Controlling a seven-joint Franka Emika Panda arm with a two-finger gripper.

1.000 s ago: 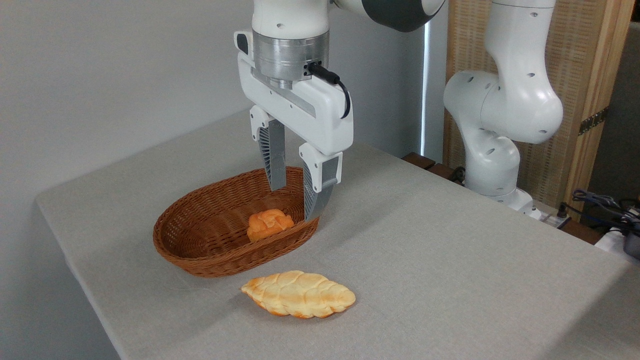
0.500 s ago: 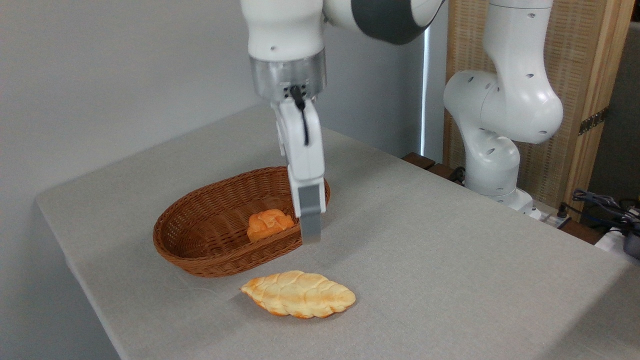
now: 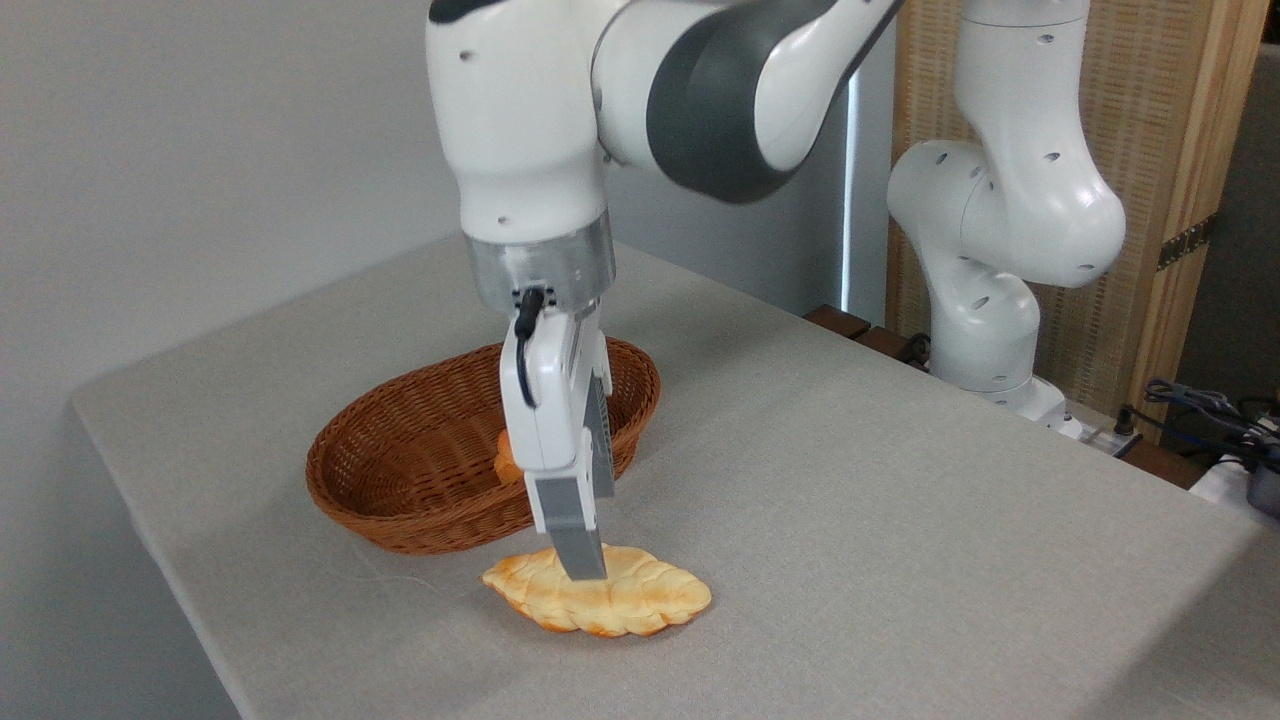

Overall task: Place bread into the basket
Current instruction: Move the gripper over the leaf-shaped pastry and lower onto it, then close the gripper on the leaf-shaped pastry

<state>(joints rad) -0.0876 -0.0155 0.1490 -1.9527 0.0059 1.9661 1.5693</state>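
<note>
Since the earlier frames we have swung the gripper (image 3: 583, 565) off the basket's (image 3: 400, 470) right end and down toward the bread (image 3: 598, 593). It is turned edge-on to the camera, so we cannot tell how far its jaws stand apart; nothing is gripped yet. The fingertip is still in the air above the loaf. The bread lies flat on the table (image 3: 900, 520), just in front of the basket. Inside the basket a small orange bun (image 3: 505, 462) peeks from behind the gripper. Grasping, lifting and placing are left.
</note>
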